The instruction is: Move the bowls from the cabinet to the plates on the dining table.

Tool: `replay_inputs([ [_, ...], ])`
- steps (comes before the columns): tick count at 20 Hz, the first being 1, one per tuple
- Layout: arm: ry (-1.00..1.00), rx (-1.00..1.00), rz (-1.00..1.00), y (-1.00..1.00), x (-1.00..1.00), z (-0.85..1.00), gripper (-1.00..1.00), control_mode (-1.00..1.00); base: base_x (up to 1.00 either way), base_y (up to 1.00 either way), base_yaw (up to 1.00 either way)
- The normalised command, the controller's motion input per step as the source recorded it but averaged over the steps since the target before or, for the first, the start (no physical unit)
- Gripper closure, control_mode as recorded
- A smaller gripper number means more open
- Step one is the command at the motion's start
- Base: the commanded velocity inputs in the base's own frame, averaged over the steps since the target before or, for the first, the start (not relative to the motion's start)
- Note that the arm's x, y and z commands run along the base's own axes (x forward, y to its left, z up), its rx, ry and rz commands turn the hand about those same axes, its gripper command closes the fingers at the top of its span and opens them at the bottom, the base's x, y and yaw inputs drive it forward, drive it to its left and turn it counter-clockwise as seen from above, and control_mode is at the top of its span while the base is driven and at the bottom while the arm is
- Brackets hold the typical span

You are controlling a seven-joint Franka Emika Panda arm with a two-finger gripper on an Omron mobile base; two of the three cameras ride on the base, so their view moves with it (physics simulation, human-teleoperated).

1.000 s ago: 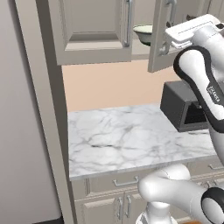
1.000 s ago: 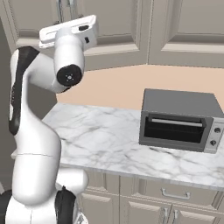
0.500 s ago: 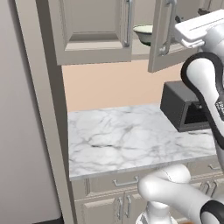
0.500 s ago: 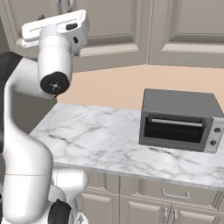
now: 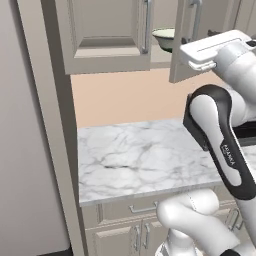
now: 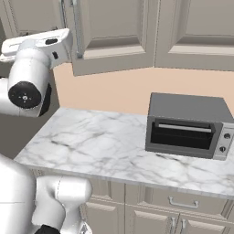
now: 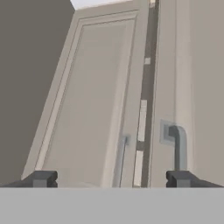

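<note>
A tall grey-beige cabinet [image 5: 107, 35] hangs over a marble table [image 5: 140, 160], one door [image 5: 192, 40] swung ajar with its bar handle [image 5: 196, 15] upright. A toaster oven [image 6: 187, 125] sits on the same table, well apart from the cabinet opening. Up beside the ajar door the white arm [image 5: 222, 125] holds its tool [image 7: 111, 179] with the jaws spread wide and nothing between them; from the hand, the fingertips [image 7: 43, 178] frame panelled cabinet doors and a metal handle [image 7: 177, 146]. Inside the cabinet, a bowl [image 5: 165, 37] sits on the shelf, only its pale rim, pale side and dark green base showing, mouth up, so its axis runs vertical and it has no long side. Being ceramic, it is probably stiff, glazed-slick, fairly light and chip-prone; the flared rim looks the likeliest place to pinch, one finger inside and one outside.
</note>
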Motion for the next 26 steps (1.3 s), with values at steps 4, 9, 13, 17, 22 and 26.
replay_inputs([
  [4, 0.16, 0.03, 0.0, 0.37, -0.3, -0.17, -1.0, -1.0, 0.0, 0.0, 0.0],
  [9, 0.18, 0.04, 0.0, 0.31, -0.23, -0.04, -1.0, -1.0, 0.0, 0.0, 0.0],
  [13, 0.25, 0.0, 0.0, 0.27, -0.06, -0.24, -1.0, -1.0, 0.0, 0.0, 0.0],
  [17, 0.27, 0.0, 0.0, 0.19, -0.02, -0.31, -1.0, -1.0, 0.0, 0.0, 0.0],
  [22, 0.24, -0.09, 0.0, 0.04, 0.0, -0.32, -1.0, -1.0, 0.0, 0.0, 0.0],
  [26, 0.11, -0.23, 0.0, 0.0, 0.05, -0.04, -1.0, -1.0, 0.0, 0.0, 0.0],
])
